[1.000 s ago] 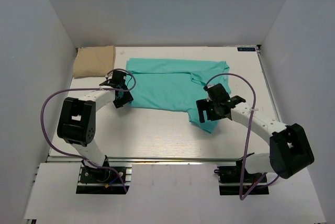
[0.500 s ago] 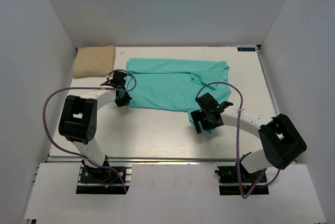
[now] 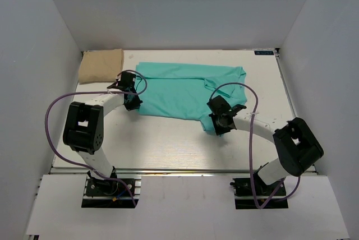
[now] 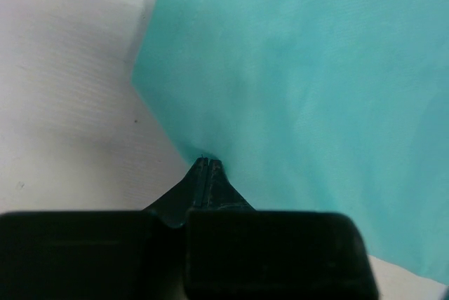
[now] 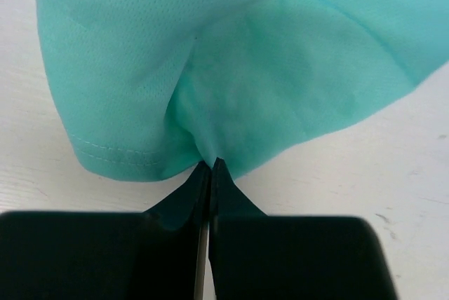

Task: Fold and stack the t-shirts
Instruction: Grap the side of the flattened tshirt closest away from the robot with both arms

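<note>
The teal-green t-shirt (image 3: pixel 179 90) lies spread across the middle of the table, partly folded. My left gripper (image 3: pixel 133 103) is shut on its near left corner; in the left wrist view the closed tips (image 4: pixel 208 162) pinch the shirt's edge (image 4: pixel 309 69). My right gripper (image 3: pixel 216 123) is shut on the sleeve at the near right; in the right wrist view the cloth (image 5: pixel 231 69) puckers into the closed tips (image 5: pixel 210 165). The tan-beige t-shirt (image 3: pixel 101 65) sits folded at the far left corner.
White walls (image 3: pixel 179 10) close in the table on three sides. A purple cable (image 3: pixel 56 111) loops off the left arm, another (image 3: pixel 255 156) off the right. Bare tabletop (image 3: pixel 162 139) runs along the near edge.
Both grippers have closed on the teal shirt. The right gripper lowered onto the sleeve, then shut on it. The left gripper shifted slightly along the corner.
</note>
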